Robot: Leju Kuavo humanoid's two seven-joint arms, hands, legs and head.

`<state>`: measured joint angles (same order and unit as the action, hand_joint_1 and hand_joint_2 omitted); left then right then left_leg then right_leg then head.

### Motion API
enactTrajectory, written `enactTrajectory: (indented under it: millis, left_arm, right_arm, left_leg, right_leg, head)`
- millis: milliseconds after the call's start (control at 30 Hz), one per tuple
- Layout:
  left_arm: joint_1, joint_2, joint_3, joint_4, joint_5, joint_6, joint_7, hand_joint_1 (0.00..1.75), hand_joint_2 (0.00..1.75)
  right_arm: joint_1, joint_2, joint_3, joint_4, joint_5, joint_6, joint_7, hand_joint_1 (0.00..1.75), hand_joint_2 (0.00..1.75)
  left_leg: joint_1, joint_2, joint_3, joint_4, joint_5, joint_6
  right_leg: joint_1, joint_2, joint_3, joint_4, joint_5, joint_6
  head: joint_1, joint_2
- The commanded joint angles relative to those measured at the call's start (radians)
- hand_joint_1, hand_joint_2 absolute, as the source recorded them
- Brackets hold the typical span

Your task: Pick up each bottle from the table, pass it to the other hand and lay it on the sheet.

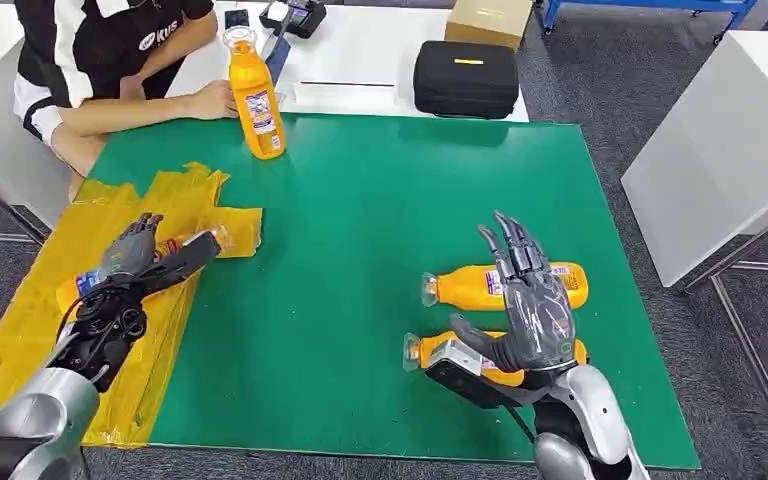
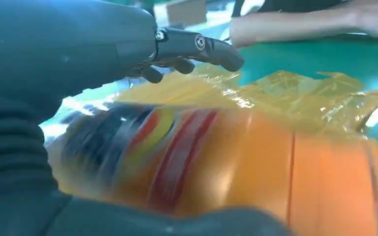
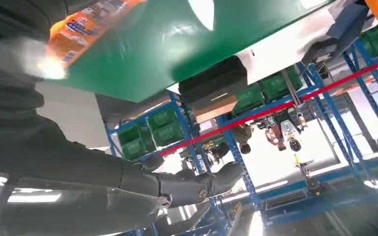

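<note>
A: Closest in, what is the right hand (image 1: 528,300) doing?
B: It hovers over the green mat (image 1: 360,260) with fingers spread and straight, holding nothing. The nearest bottle (image 1: 500,358) lies on its side just under the palm and wrist, cap toward the robot's left; I cannot tell whether they touch.

A: And just past that?
B: A second bottle (image 1: 500,285) lies on its side too, parallel to the first, partly behind the fingers.

A: The left hand (image 1: 140,258)?
B: It sits over the crumpled yellow sheet (image 1: 20,330) at the mat's left edge, right above a third bottle (image 1: 125,270) lying on that sheet. In the left wrist view that bottle (image 2: 216,162) lies under the palm while the fingers (image 2: 197,46) stretch out above it, not wrapped around, so the hand looks released.

A: Farther back?
B: A fourth bottle (image 1: 255,100) stands tilted at the mat's far edge, and a person's hand (image 1: 210,100) rests against it. Beyond, on the white table (image 1: 380,50), sit a black case (image 1: 465,78) and a cardboard box (image 1: 488,20).
</note>
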<state>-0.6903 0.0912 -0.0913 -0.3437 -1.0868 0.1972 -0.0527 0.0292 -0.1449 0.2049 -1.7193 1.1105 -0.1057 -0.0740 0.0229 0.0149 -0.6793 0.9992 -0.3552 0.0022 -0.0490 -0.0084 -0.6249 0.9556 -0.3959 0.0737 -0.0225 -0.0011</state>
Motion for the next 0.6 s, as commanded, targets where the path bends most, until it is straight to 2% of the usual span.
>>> enactTrajectory:
  millis: [33, 233, 333, 367, 433, 467, 533, 600]
  left_arm:
    - [-0.050, -0.030, 0.101, 0.022, 0.008, -0.015, -0.005, 0.00, 0.00]
    - [-0.050, -0.030, 0.101, 0.022, 0.008, -0.015, -0.005, 0.00, 0.00]
    - [-0.049, -0.073, 0.285, -0.013, 0.238, -0.085, -0.143, 0.00, 0.00]
    - [-0.047, -0.090, 0.345, -0.032, 0.329, -0.139, -0.188, 0.00, 0.00]
    - [-0.030, -0.111, 0.388, -0.073, 0.440, -0.211, -0.251, 0.00, 0.00]
    - [-0.025, -0.117, 0.398, -0.082, 0.475, -0.243, -0.266, 0.00, 0.00]
    - [0.009, -0.135, 0.380, -0.143, 0.620, -0.430, -0.327, 0.00, 0.00]
    - [0.036, -0.143, 0.325, -0.188, 0.700, -0.542, -0.355, 0.00, 0.00]
  right_arm:
    - [-0.011, -0.004, -0.010, 0.013, 0.001, 0.011, 0.003, 0.00, 1.75]
    - [-0.011, -0.004, -0.010, 0.013, 0.001, 0.011, 0.003, 0.00, 1.75]
    - [-0.015, -0.033, 0.005, 0.024, 0.072, 0.031, 0.022, 0.00, 1.75]
    - [-0.013, -0.045, 0.011, 0.028, 0.078, 0.044, 0.021, 0.00, 1.75]
    - [-0.005, -0.067, 0.017, 0.038, 0.078, 0.061, 0.023, 0.00, 1.75]
    - [0.000, -0.074, 0.017, 0.040, 0.078, 0.069, 0.025, 0.00, 1.75]
    - [0.027, -0.100, 0.013, 0.045, 0.072, 0.104, 0.027, 0.00, 1.75]
    - [0.039, -0.097, 0.004, 0.054, 0.064, 0.114, 0.019, 0.00, 1.75]
  left_leg:
    - [0.001, -0.003, 0.007, 0.002, -0.004, 0.001]
    - [0.000, -0.001, 0.003, 0.001, -0.002, 0.001]
    - [0.001, -0.002, 0.004, 0.001, -0.002, 0.001]
    - [0.001, -0.003, 0.007, 0.002, -0.004, 0.001]
    - [0.001, -0.002, 0.003, 0.000, -0.001, 0.001]
    - [0.001, -0.003, 0.006, 0.001, -0.004, 0.001]
    - [0.000, -0.004, 0.007, 0.002, -0.004, 0.002]
    - [0.000, -0.003, 0.004, 0.000, -0.002, 0.001]
  right_leg:
    - [0.001, -0.002, 0.007, 0.001, -0.004, -0.006]
    - [0.001, -0.001, 0.004, 0.000, -0.002, -0.004]
    - [0.001, -0.001, 0.005, 0.001, -0.003, -0.004]
    - [0.001, -0.002, 0.008, 0.001, -0.004, -0.006]
    - [0.001, -0.002, 0.003, 0.000, -0.002, -0.003]
    - [0.001, -0.002, 0.007, 0.001, -0.004, -0.005]
    - [0.001, -0.003, 0.009, 0.001, -0.005, -0.006]
    - [0.000, -0.002, 0.005, -0.001, -0.002, -0.003]
  head:
    - [0.000, 0.000]
    - [0.000, 0.000]
    - [0.000, 0.000]
    - [0.000, 0.000]
    - [0.000, 0.000]
    - [0.000, 0.000]
    - [0.000, 0.000]
    - [0.000, 0.000]
